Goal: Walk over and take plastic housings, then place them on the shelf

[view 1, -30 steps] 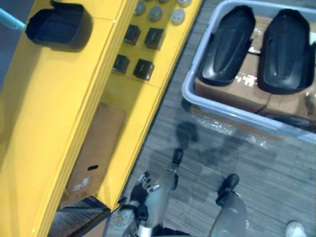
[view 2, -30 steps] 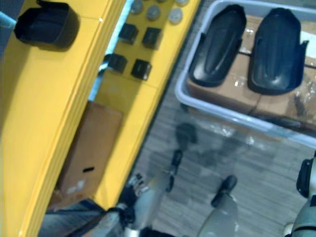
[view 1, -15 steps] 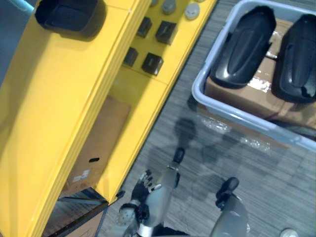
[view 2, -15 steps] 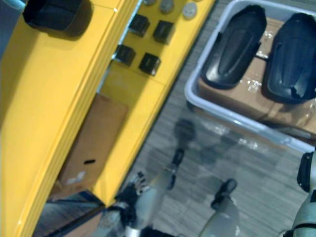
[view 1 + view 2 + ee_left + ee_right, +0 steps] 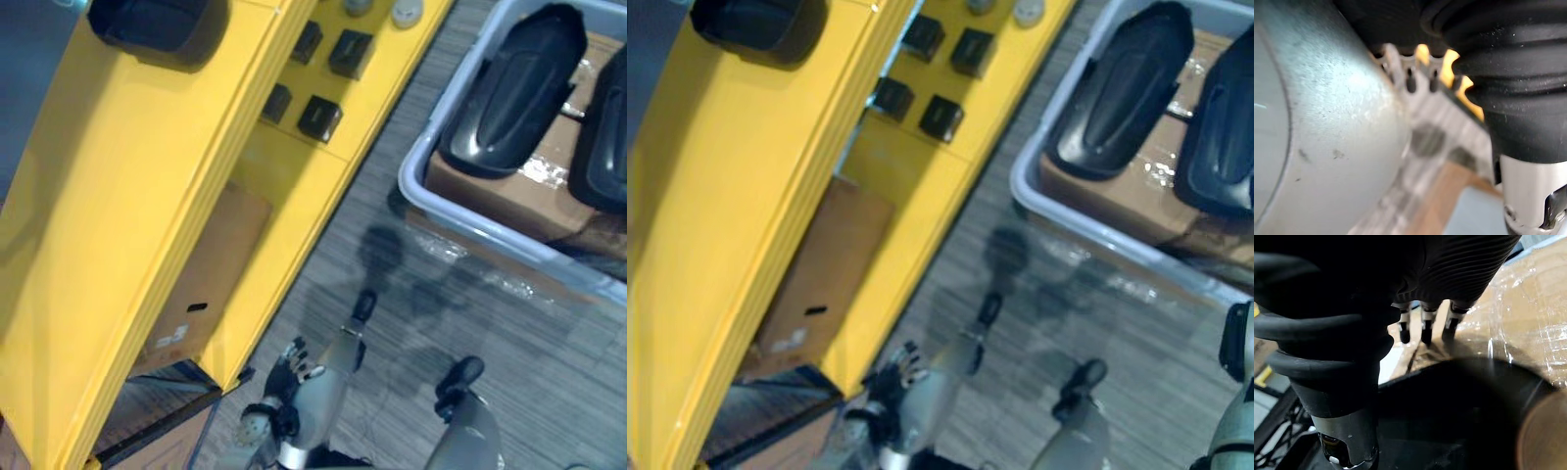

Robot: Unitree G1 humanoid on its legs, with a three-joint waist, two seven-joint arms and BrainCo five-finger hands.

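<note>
Two long black plastic housings (image 5: 514,93) (image 5: 602,127) lie side by side on cardboard inside a grey bin (image 5: 460,220) at the upper right. A third black housing (image 5: 147,22) sits on top of the yellow shelf (image 5: 118,215) at the upper left. My left hand (image 5: 284,377) hangs low beside the shelf's front corner, holding nothing, its fingers (image 5: 1410,81) relaxed. My right hand (image 5: 1236,341) hangs at the right edge, near the bin. Its fingers (image 5: 1425,330) point down over wrapped cardboard with nothing in them.
Small black boxes (image 5: 318,117) (image 5: 350,51) and grey round caps (image 5: 405,12) lie on a lower yellow shelf level. A brown cardboard box (image 5: 211,274) sits under the shelf. Grey striped floor (image 5: 509,323) runs between shelf and bin.
The whole picture has shifted, so shelf and bin now sit further right and higher; the camera moved. My left hand hangs as before; my right has moved lower and turned.
</note>
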